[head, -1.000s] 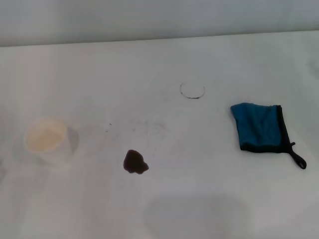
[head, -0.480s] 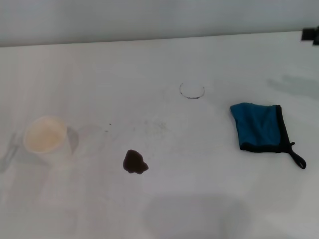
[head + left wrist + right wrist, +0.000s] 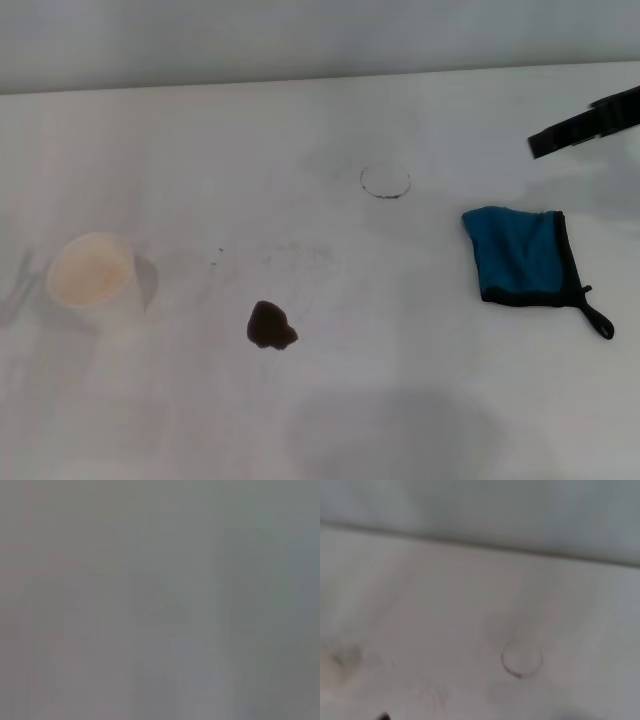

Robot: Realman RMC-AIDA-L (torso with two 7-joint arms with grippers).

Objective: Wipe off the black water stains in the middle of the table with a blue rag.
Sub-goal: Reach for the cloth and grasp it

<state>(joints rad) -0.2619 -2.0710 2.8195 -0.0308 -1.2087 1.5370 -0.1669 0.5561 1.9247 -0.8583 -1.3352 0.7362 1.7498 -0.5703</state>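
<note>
The black water stains lie on the white table (image 3: 320, 120) as a brownish-black blob (image 3: 270, 326) near the front middle and a thin dark ring (image 3: 385, 181) farther back. The ring (image 3: 521, 659) also shows in the right wrist view. The blue rag (image 3: 520, 255) lies flat at the right, folded, with black edging and a loop at its near right corner. My right gripper (image 3: 542, 143) reaches in from the right edge as a dark bar, above and beyond the rag and not touching it. My left gripper is out of view; its wrist view shows only flat grey.
A pale paper cup (image 3: 92, 272) stands upright at the left, well apart from the blob. The table's far edge (image 3: 300, 80) meets a grey wall.
My right gripper has come farther in from the right edge, leftward over the table beyond the rag. The rag, stains and cup have not moved.
</note>
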